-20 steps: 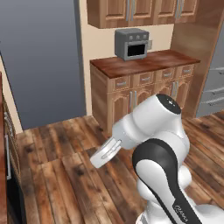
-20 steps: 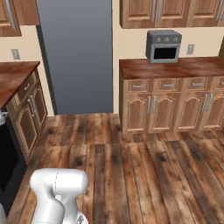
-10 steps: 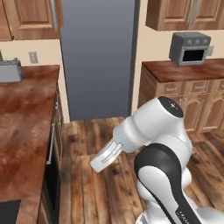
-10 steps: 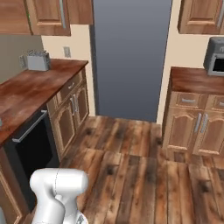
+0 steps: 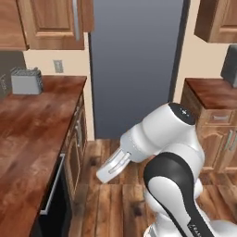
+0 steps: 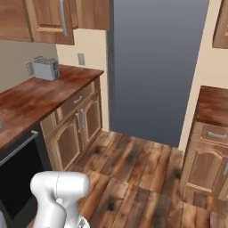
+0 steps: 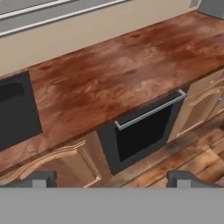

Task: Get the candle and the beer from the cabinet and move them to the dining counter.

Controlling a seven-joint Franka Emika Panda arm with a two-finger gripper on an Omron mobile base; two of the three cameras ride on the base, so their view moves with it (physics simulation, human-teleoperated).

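1. Cabinet (image 5: 51, 23) hangs above the counter's (image 5: 32, 139) far end, cut off by the frame's top; its doors are closed, contents hidden.
2. Toaster (image 6: 46, 68) stands at the counter's back edge.
3. Gripper (image 7: 112, 178): tips wide apart, holding nothing.

White arm, dark joints.
Glossy white rounded arm (image 5: 162, 129) links; black curved joint band with small pale lettering near base; tool (image 7: 112, 179) tips small, dark grey, blocky.
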